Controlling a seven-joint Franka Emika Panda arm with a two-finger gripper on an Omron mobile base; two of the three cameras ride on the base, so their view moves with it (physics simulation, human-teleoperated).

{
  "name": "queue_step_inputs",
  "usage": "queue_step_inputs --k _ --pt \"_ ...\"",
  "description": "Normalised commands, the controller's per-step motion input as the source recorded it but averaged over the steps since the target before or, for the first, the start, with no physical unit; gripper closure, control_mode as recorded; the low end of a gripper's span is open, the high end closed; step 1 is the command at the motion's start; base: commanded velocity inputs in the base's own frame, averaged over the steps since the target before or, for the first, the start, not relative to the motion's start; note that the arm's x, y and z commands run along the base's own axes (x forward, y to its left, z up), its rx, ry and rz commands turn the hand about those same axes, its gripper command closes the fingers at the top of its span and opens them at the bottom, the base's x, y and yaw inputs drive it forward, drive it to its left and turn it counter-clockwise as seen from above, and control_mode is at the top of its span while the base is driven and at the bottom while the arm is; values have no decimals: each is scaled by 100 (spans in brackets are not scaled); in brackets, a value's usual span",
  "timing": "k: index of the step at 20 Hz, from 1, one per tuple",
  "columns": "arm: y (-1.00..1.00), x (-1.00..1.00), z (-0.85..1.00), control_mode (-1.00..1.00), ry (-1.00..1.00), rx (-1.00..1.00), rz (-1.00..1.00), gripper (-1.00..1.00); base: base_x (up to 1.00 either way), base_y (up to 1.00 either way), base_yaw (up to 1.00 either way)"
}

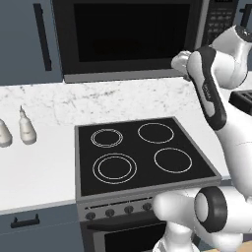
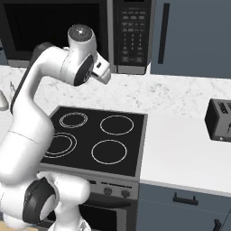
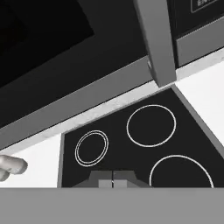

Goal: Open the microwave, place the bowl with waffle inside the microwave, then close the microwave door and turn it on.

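Here the clenched, empty gripper [image 3: 113, 178] hovers above the stove [image 1: 142, 152], near the closed door [image 1: 129, 37]; it could slip off the grey edge strip [image 3: 155, 41].

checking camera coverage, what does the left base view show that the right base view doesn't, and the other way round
Left base view alone: a pale bottle in full on the counter left of the stove, and a cabinet bar handle left of the microwave.

Right base view alone: more of the black toaster on the counter right of the stove, and the microwave keypad in full.

Both: the four-ring stove, the shut microwave door, the marble backsplash.
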Motion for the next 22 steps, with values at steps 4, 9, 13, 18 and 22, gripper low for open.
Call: queue_step_inputs --k 4,9,13,18,22 --pt "-86 -83 7 -100 -7 14 -2 100 0 0 0" --pt "-87 -41 37 -100 -6 26 -10 100 0 0 0" --pt "-58 -15 42 -100 -17 28 -19 100 0 0 0" --pt "-12 0 9 -100 -32 21 -28 100 0 0 0" --pt "0 0 0 -100 -24 18 -23 100 0 0 0"
